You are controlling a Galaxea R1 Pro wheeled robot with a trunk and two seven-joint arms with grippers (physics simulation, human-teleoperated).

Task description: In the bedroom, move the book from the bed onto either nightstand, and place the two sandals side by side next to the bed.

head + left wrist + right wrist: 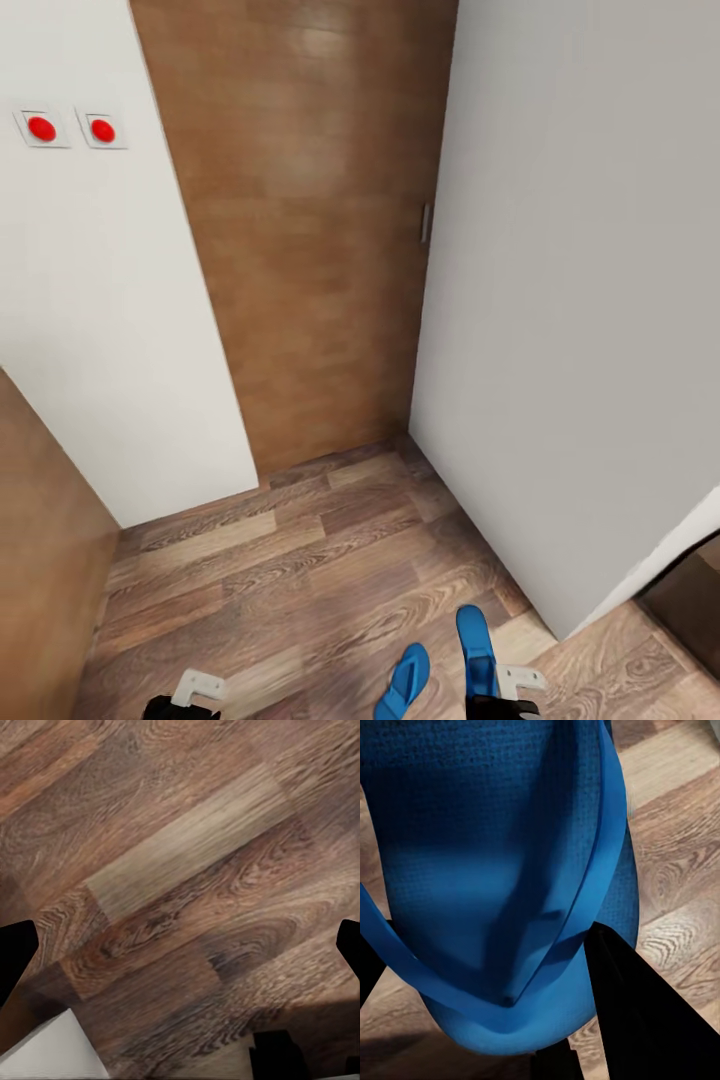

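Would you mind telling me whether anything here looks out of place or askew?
Yes: one of two blue sandals lies on the wood floor near a corner, and they are not parallel. The left sandal slants, while the right sandal points straight ahead, held in the right tool. Nothing looks spilled or damaged.

Matt textured blue sandal (502, 855); wood-grain floor (300, 560)
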